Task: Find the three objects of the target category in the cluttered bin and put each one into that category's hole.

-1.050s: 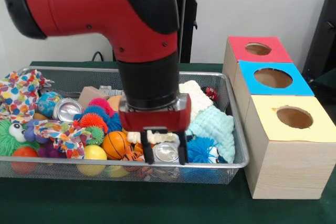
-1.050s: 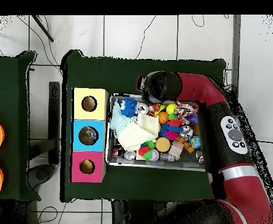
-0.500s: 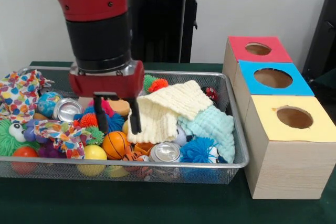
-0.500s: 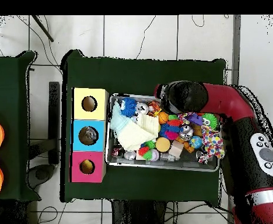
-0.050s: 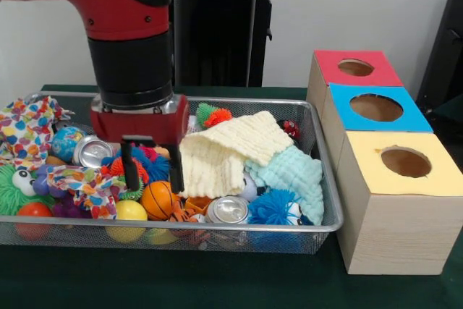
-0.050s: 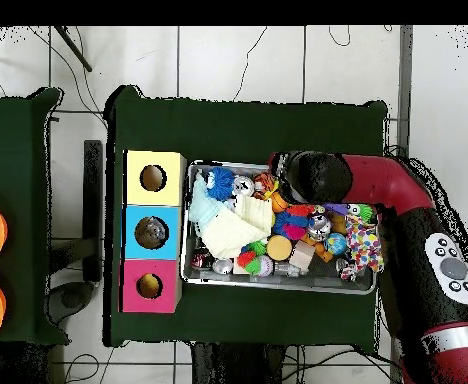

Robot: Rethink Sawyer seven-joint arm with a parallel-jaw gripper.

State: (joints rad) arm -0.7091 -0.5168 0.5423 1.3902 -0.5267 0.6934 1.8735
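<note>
The gripper (image 5: 151, 166) hangs with its two black fingers apart and empty over the spiky balls in the wire bin (image 5: 327, 208), just left of the yellow knitted cloth (image 5: 226, 151), while one silver can (image 5: 228, 210) lies at the front rim and another (image 5: 92, 151) further left.

A robotics lab: green-clothed table (image 6: 248, 125) on tiled floor (image 6: 238, 60), loose cables (image 6: 78, 50), coloured sorting boxes (image 5: 376, 110).

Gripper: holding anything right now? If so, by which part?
Nothing held. The gripper hangs open over the bin's toys, its fingers apart with no object between them.
</note>
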